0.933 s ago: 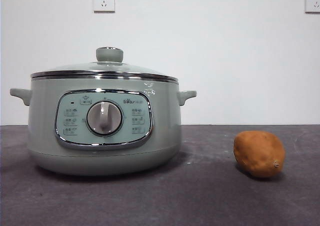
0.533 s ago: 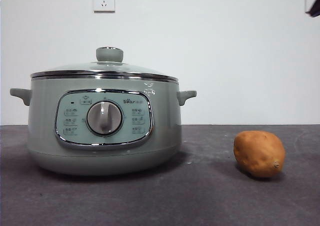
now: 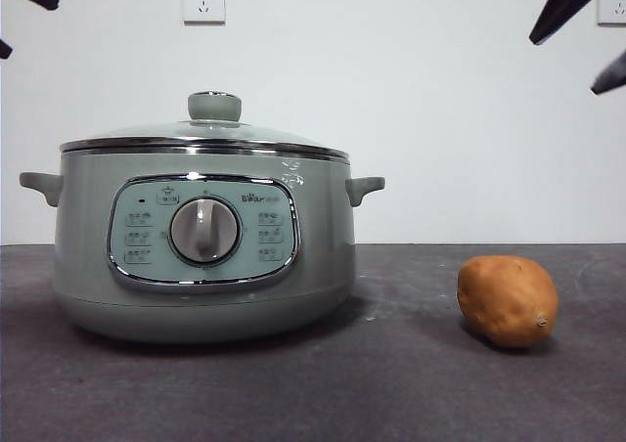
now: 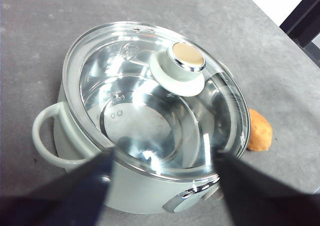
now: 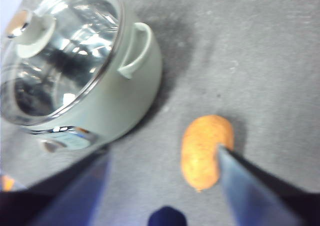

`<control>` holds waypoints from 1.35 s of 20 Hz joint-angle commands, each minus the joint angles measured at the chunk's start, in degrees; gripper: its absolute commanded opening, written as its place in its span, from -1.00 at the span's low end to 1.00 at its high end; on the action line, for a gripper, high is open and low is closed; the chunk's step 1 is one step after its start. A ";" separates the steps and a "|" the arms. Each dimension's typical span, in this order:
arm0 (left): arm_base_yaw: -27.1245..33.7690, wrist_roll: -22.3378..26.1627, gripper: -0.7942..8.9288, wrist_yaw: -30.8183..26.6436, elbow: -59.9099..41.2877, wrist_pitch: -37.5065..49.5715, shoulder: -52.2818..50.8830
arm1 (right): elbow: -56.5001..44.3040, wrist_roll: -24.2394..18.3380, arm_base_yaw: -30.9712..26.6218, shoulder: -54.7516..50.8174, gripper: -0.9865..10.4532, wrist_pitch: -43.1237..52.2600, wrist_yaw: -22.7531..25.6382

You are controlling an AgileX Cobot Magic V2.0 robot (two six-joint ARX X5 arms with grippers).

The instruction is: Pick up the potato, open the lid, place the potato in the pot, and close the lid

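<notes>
Potato (image 3: 507,301) lies on the dark grey table (image 3: 391,383), well apart from the pot (image 3: 201,246) on its handle side, nothing touching it. Glass lid (image 3: 201,129) sits closed on the pot's rim, its sage knob (image 3: 214,106) upright. Through the glass the steel bowl inside shows empty. High over the potato the right gripper (image 5: 162,171) hangs with jaws spread wide, holding nothing. Left gripper (image 4: 162,181) is above the pot, jaws likewise wide apart and empty
</notes>
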 commanded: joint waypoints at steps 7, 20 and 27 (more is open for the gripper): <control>-0.04 0.52 -0.06 0.07 0.17 1.84 -0.04 | 0.20 3.54 14.51 11.10 0.16 0.33 21.16; -0.02 0.46 -0.06 0.04 0.17 1.68 -0.04 | 0.20 5.03 17.49 34.27 -0.23 9.40 27.23; -0.04 0.46 -0.06 0.07 0.17 1.81 -0.04 | 0.20 6.54 17.51 32.46 -0.83 9.11 27.19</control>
